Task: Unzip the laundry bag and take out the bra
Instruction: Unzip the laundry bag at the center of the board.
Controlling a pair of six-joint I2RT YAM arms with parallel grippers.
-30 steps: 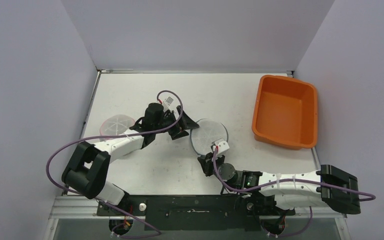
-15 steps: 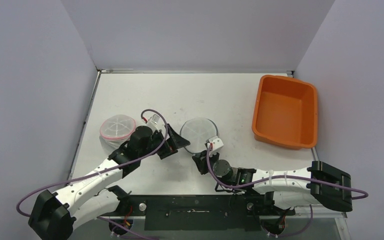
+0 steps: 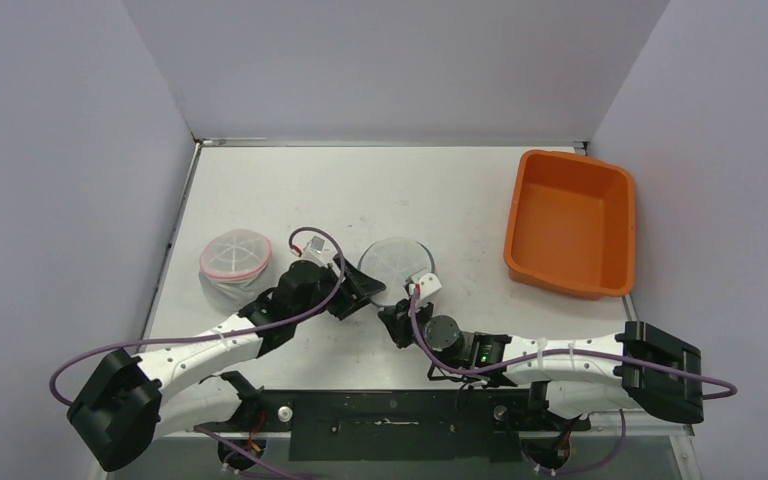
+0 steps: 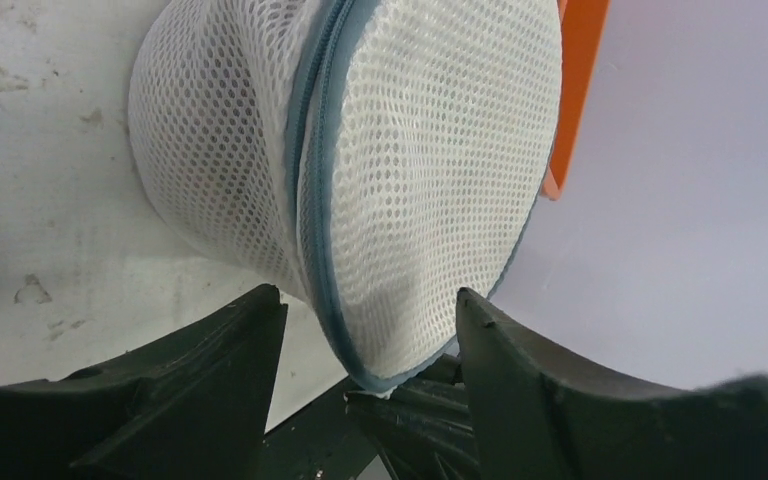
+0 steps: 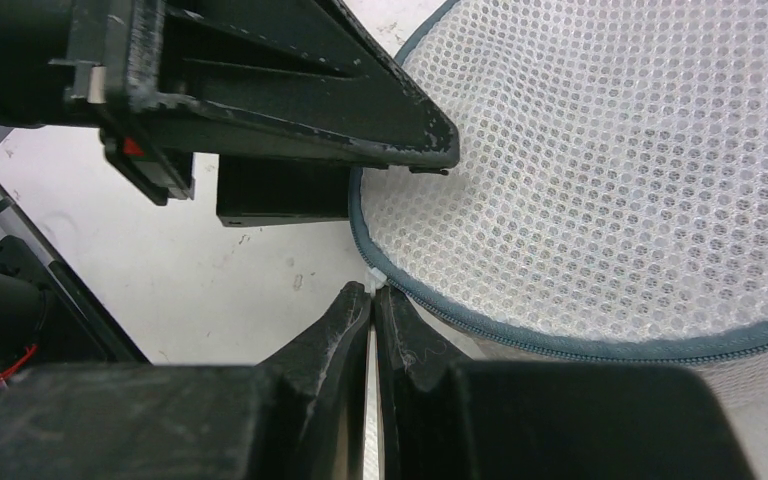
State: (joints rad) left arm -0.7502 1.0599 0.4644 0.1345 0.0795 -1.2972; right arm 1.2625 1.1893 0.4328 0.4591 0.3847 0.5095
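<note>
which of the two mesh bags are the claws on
The blue-grey-trimmed bag in the middle: the left claw straddles it and the right claw pinches its edge. The pink-trimmed bag lies apart, on the left.

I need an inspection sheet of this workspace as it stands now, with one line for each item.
Surface: white table, scuffed, with small stains.
Job's things: grey-trimmed mesh bag at centre, looks zipped shut; bra not seen.
Clutter: pink-trimmed mesh bag at left; orange bin at right, nothing seen inside.
Grippers: left gripper open, fingers astride the grey-trimmed mesh bag; right gripper shut on white zipper tab.
Cables: purple cables loop along both arms.
Surroundings: plain pale walls on three sides.
</note>
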